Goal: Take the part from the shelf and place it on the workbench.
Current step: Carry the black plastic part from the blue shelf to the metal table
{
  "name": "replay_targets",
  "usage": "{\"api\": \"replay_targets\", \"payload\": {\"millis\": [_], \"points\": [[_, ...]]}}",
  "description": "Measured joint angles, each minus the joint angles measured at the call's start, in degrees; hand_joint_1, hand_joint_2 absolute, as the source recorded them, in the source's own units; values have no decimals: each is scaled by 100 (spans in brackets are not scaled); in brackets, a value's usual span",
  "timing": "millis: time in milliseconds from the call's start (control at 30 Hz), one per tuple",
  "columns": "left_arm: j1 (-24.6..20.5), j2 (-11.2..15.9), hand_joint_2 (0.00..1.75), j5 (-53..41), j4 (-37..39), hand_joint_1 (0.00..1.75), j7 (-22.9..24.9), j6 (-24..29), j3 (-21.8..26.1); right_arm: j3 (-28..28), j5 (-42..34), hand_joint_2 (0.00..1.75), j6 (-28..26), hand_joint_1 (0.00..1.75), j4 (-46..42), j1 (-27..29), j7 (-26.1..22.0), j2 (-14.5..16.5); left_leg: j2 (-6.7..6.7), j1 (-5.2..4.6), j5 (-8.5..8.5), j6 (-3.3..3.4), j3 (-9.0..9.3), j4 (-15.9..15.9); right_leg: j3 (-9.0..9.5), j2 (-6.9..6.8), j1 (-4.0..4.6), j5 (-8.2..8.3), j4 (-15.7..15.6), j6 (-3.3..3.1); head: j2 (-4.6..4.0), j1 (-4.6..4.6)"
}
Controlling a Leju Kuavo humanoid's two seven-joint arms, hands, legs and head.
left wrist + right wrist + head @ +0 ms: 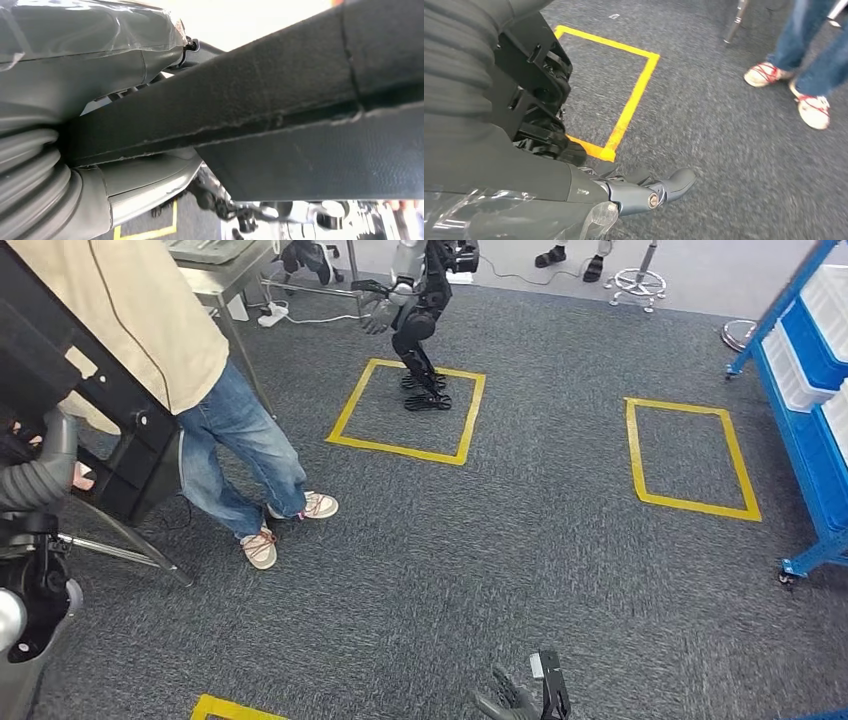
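The part [70, 390] is a large flat black panel at the far left of the head view, tilted upright. My left hand [40, 475] grips its lower edge; in the left wrist view the black part [280, 100] runs across my left hand [75, 90], wedged against the grey cover. My right hand [515, 698] hangs low over the carpet with nothing in it, and the right wrist view shows my right hand [644, 192] with its fingers loosely apart. The blue shelf [805, 430] with white bins stands at the right edge. A metal workbench [215, 270] is at the upper left.
A person [200, 370] in a beige jacket and jeans stands just beside the part, feet on the grey carpet. Another robot [420, 310] stands in a yellow taped square [405, 445] ahead. A second yellow square [690, 455] lies to the right.
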Motion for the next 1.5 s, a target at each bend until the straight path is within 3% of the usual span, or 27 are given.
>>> {"api": "replay_targets", "payload": {"millis": [67,133,167,233,267,333,400,467,500,567,633,700,767,833,900,967,1000,1033,1067,1133,1200,1267,1333,1400,1467,1500], "points": [[-1,0,175,-1,0,175,0,2,-1,0,5,175,0,0,0,1,1,-1,-161,24,-15,-27,0,27,341,125,-58,393,-718,29,0,0],[-7,1,175,-4,0,175,-1,8,1,0,8,175,0,0,0,-4,2,-2,-299,32,-38,-95,-30,68,679,351,-103,636,-1411,33,0,-1],[-13,2,175,-7,0,175,-1,15,1,0,11,175,0,0,0,-7,5,-3,-359,40,-41,-138,-51,78,750,416,-104,661,-1563,17,0,-2],[-18,6,175,-14,0,175,-2,27,4,1,14,175,1,0,-1,-23,13,-3,-473,71,-21,-219,-89,62,757,316,-70,658,-1589,-60,0,-3],[-13,10,175,-17,0,175,-2,31,7,1,15,175,1,0,-1,-32,14,-3,-453,88,-30,-251,-114,76,762,246,-61,668,-1602,-101,0,-2],[-18,19,175,-27,0,175,-3,33,13,1,17,175,2,0,-2,-42,14,-2,-184,82,-204,-295,-277,376,768,108,-60,689,-1633,-186,-1,-17],[-25,22,175,-35,1,175,-3,32,12,1,21,175,2,0,-1,-36,15,-3,133,68,-568,-320,-637,1144,768,-12,-35,680,-1639,-239,-1,-34],[-9,22,175,-36,4,175,-3,32,8,2,24,175,3,0,0,-26,17,-3,214,71,-797,-333,-953,1813,767,-146,-5,667,-1639,-262,0,-35],[-2,22,175,-36,6,175,-2,32,7,2,26,175,3,0,0,-25,17,-3,229,70,-770,-332,-969,1852,768,-213,6,662,-1639,-266,0,-35],[-4,22,175,-36,8,175,-2,31,8,2,40,175,4,0,-1,-30,18,-3,322,60,-466,-308,-656,1250,778,-349,24,649,-1638,-260,0,-35],[-27,22,175,-36,7,175,-3,24,8,3,55,175,5,0,-1,-35,20,-3,595,5,-187,-247,-223,429,796,-468,56,625,-1634,-226,0,-33],[-47,22,175,-35,8,175,-3,11,9,4,59,175,10,0,-1,-37,25,-3,705,-56,-109,-186,-67,106,813,-584,85,601,-1632,-181,0,-27],[-53,22,175,-34,9,175,-3,-2,9,4,62,175,18,0,-2,-42,32,0,543,-57,-73,-133,-73,77,832,-672,78,572,-1630,-130,0,-23],[-78,26,175,-33,10,175,-4,-8,9,4,64,175,25,0,-4,-45,36,2,397,-23,-37,-72,-57,43,761,-445,45,414,-1416,-78,0,-19],[-101,24,175,-30,14,175,-5,-10,2,5,66,175,30,0,-4,-40,41,1,262,-3,-23,-31,-48,33,449,-102,20,67,-736,-50,0,-14],[-96,19,175,-20,21,175,-3,-13,-6,7,67,175,31,0,-4,-29,48,1,105,0,-24,-19,-49,36,68,-6,15,-184,-8,-36,0,-11],[-93,18,175,-16,24,175,-3,-15,-7,8,67,175,31,0,-4,-24,50,1,16,3,-25,-20,-48,38,-12,2,10,-160,106,-30,0,-11],[-93,17,175,-14,26,175,-2,-17,-8,8,68,175,31,0,-4,-21,52,1,-74,10,-27,-24,-43,42,28,19,-2,-19,-30,-26,0,-11],[-95,17,175,-14,26,175,-2,-20,-8,8,69,175,31,0,-4,-22,54,1,-162,20,-33,-34,-37,50,173,68,-23,201,-377,-22,0,-11],[-106,18,175,-12,27,175,-3,-26,-8,8,70,175,31,0,-4,-24,58,-1,-324,34,-58,-82,-52,83,525,374,-95,558,-1183,-7,0,-11],[-121,18,175,-3,29,175,-4,-28,-8,9,71,175,31,0,-4,-28,68,-1,-463,50,-60,-151,-101,104,673,560,-116,647,-1530,-10,0,-11],[-122,19,175,10,34,175,-3,-29,-8,10,72,175,31,0,-5,-40,75,2,-575,84,-41,-214,-145,91,680,423,-83,655,-1546,-61,0,-11],[-130,22,175,16,39,175,-2,-29,-3,11,74,175,33,0,-7,-52,76,4,-342,77,-141,-259,-259,267,691,272,-72,665,-1565,-133,0,-22],[-152,24,175,16,42,175,-3,-27,0,11,75,175,33,0,-7,-48,76,2,66,51,-451,-286,-588,938,697,124,-48,658,-1574,-192,0,-34],[-138,24,175,17,48,175,-3,-22,-3,11,75,175,33,0,-7,-37,77,0,207,53,-725,-298,-984,1731,700,-28,-15,640,-1573,-226,0,-37],[-120,24,175,19,52,175,-3,-20,-4,11,75,175,33,0,-7,-34,77,-1,224,52,-739,-298,-1074,1893,702,-103,-5,633,-1573,-234,0,-37]]}}
